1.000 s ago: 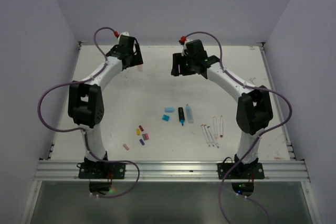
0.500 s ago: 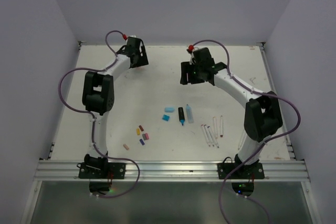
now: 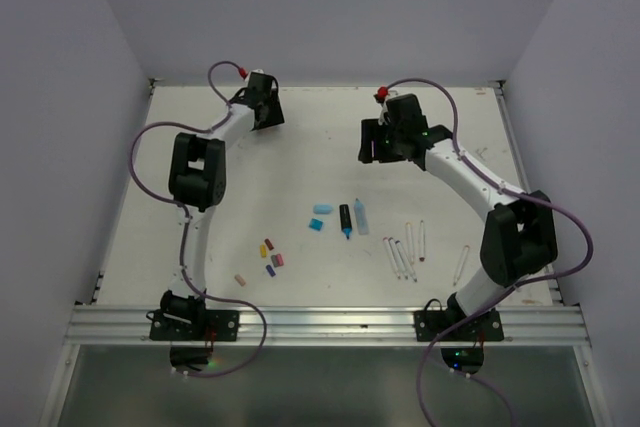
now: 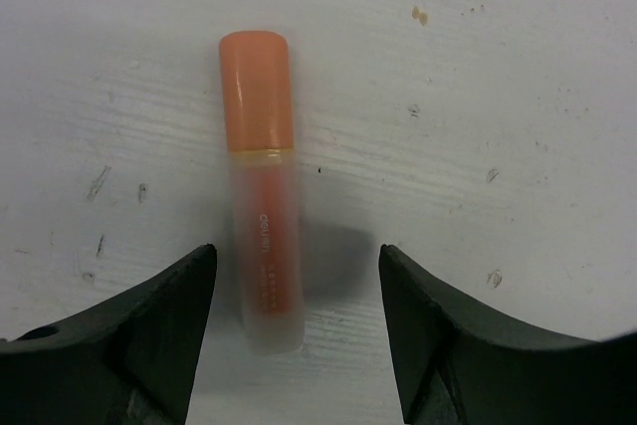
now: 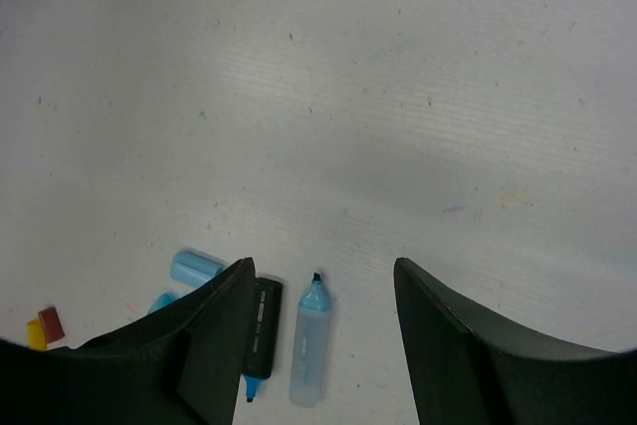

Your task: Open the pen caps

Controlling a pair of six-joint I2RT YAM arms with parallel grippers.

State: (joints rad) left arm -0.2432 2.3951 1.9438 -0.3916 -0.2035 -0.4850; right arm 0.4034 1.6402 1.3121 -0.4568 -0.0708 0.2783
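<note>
In the left wrist view an orange marker cap (image 4: 256,92) sits on its frosted salmon marker body (image 4: 267,256), lying flat on the table. My left gripper (image 4: 297,281) is open with the body's near end between its fingers, closer to the left finger and touching neither. In the top view the left gripper (image 3: 264,117) is at the back left and hides that marker. My right gripper (image 3: 384,144) hangs open and holds nothing. Below it lie two blue caps (image 3: 321,210), an uncapped black marker (image 3: 345,219) and an uncapped light blue marker (image 3: 361,217).
Several tiny coloured caps (image 3: 271,255) lie left of the markers, a peach one (image 3: 240,280) nearer the front. Thin white pens (image 3: 404,251) lie to the right, one more (image 3: 461,265) by the right arm. A raised rail (image 3: 525,197) borders the table's right side.
The left arm's elbow has swung inward and its gripper has shifted slightly right at the back of the table. The right gripper has moved right and a little nearer.
</note>
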